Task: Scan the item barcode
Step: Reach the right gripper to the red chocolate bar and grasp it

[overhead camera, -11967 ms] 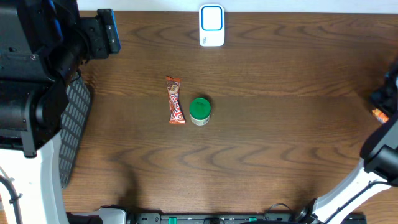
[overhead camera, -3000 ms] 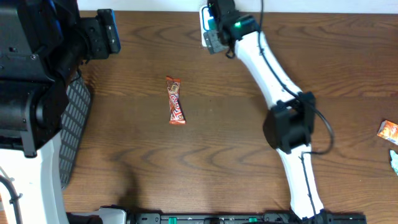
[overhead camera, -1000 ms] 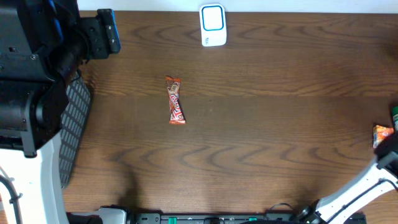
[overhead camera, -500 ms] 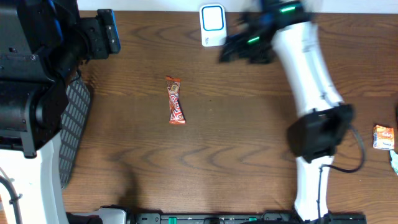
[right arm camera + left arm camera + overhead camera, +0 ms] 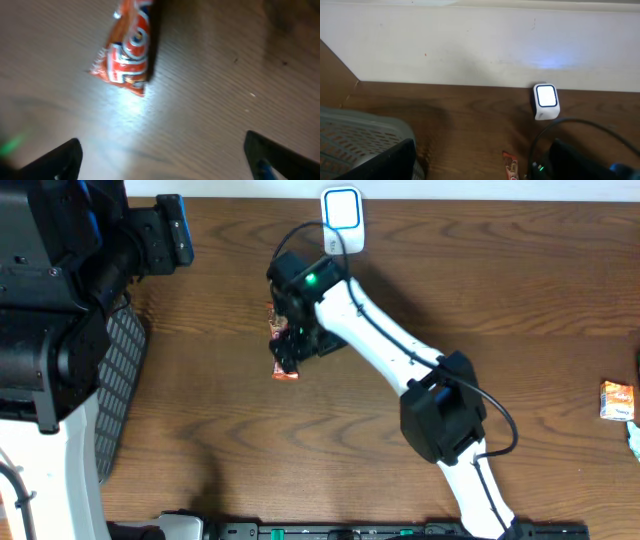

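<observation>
- one candy bar (image 5: 127, 50) in a red and orange wrapper.
- one white barcode scanner (image 5: 341, 220) with a blue-lit face.
- two robot arms: the left arm (image 5: 50, 330), black and white, and the right arm (image 5: 385, 355), white with black joints.
- one grey mesh basket (image 5: 122, 370) at the left edge.
- one small orange packet (image 5: 616, 400) at the far right edge.
- one brown wooden table (image 5: 200, 450) under all of it.
</observation>
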You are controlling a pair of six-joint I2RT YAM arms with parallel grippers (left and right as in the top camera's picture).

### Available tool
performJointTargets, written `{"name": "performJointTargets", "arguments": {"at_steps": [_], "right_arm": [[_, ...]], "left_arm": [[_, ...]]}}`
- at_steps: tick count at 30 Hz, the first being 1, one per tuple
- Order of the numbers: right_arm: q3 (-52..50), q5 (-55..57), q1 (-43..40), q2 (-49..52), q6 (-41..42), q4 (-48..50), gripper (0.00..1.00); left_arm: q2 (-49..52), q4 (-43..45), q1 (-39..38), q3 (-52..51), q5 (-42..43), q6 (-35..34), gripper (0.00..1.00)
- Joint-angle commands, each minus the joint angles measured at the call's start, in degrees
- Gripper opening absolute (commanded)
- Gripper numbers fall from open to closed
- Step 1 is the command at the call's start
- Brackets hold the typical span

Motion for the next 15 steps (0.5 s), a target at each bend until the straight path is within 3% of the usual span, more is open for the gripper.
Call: {"name": "performJointTargets", "arguments": {"at_steps": [1,5,9,15], "right_arm": [[-1.9,14.8,3.7,0.8,-0.2,1.2,0.99],[-4.2,26.5,7.2,0.8,-0.5,5.3,0.99],[-11.0,26.9,9.4,0.8,-2.7,14.2,0.99],[-16.1,30.9,11.6,0.8,-3.9,18.1,0.99]], "left_arm": [[-0.4,0.0,0.3,-0.3,-0.7,0.8,0.85],[-0.4,0.0,0.3,-0.3,-0.7,0.8,0.85],[-0.4,0.0,0.3,-0.3,-0.7,0.8,0.85],[-0.4,0.0,0.3,-0.3,-0.7,0.8,0.85]]}}
